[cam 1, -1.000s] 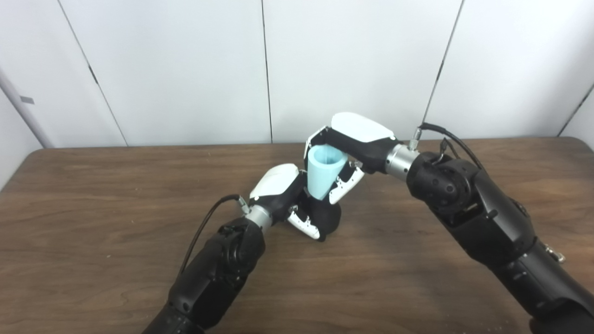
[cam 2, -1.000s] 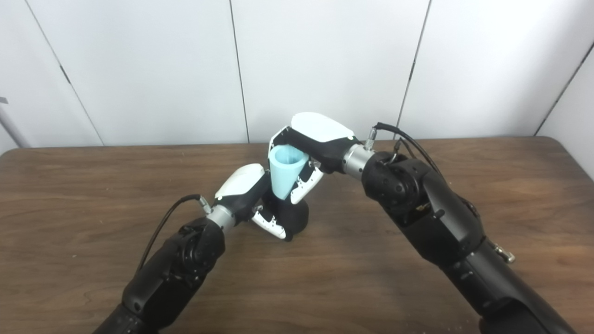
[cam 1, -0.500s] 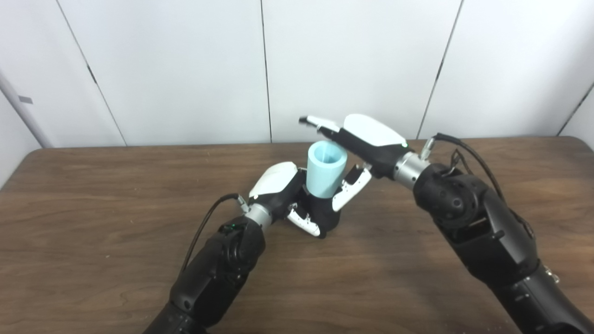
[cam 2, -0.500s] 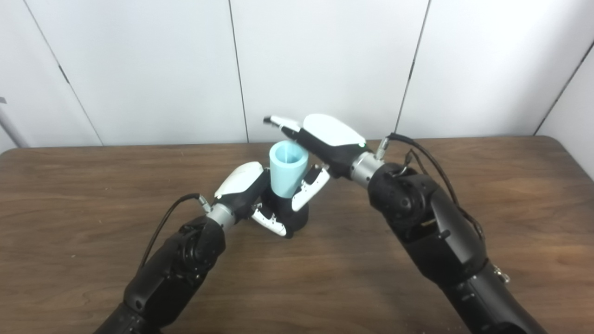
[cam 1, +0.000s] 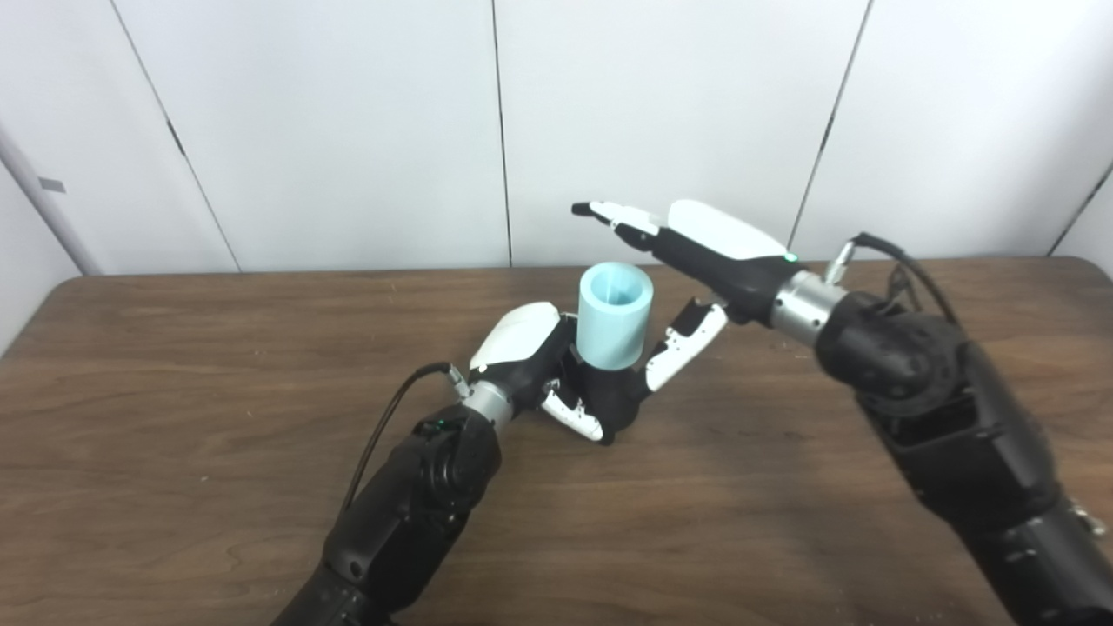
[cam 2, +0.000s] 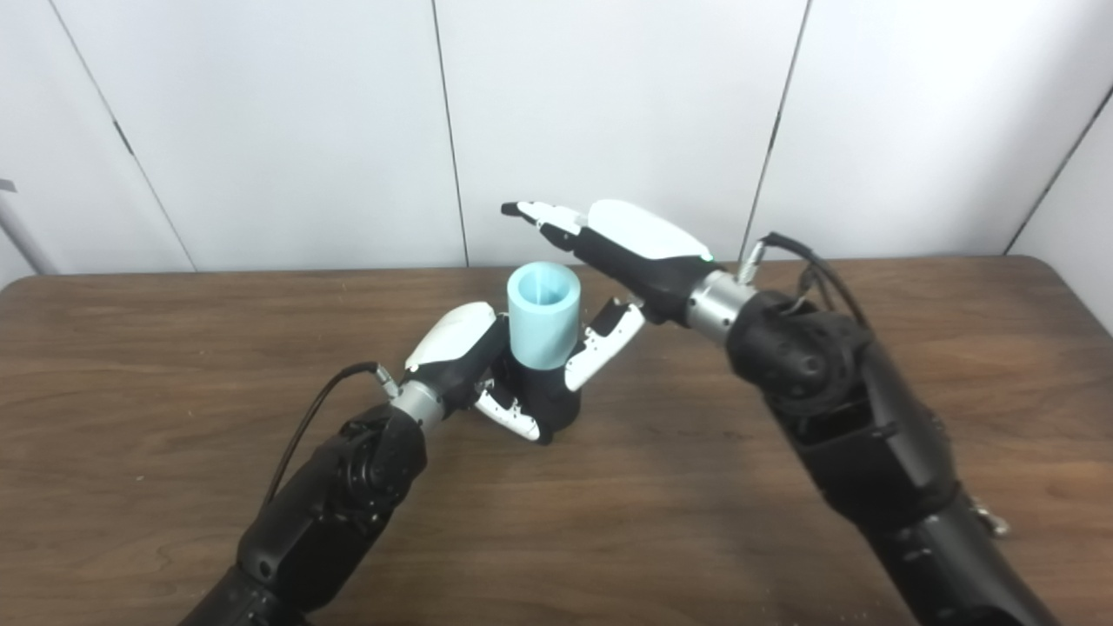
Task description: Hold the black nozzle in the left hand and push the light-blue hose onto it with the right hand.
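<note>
The right hand (cam 1: 696, 261) is spread wide and holds nothing: its fingers (cam 1: 609, 213) reach out level above and beyond the light-blue smooth plastic hose piece (cam 1: 614, 316), and its thumb (cam 1: 683, 346) hangs at about 4 o'clock of the hose, close beside the wall; whether it touches cannot be told. The hose stands upright with its open mouth up, seated on the black rounded nozzle (cam 1: 613, 400) directly beneath it at 6 o'clock.

The left hand (cam 1: 543, 369) is closed around that nozzle from about 8 o'clock, white fingertips (cam 1: 574, 416) curled across its front, pinning it down on the dark wooden table (cam 1: 174, 391).

Judging from this, the push looks done and the step in hand is the release and retreat. To do it well, the right hand should leave toward 2 o'clock and upward, keeping the thumb from dragging along the hose wall, since a sideways brush could tip or unseat the hose. The left hand should keep its hold firm and steady until the right is well clear. How deeply the hose is seated cannot be seen, as the joint is hidden among the left fingers.
</note>
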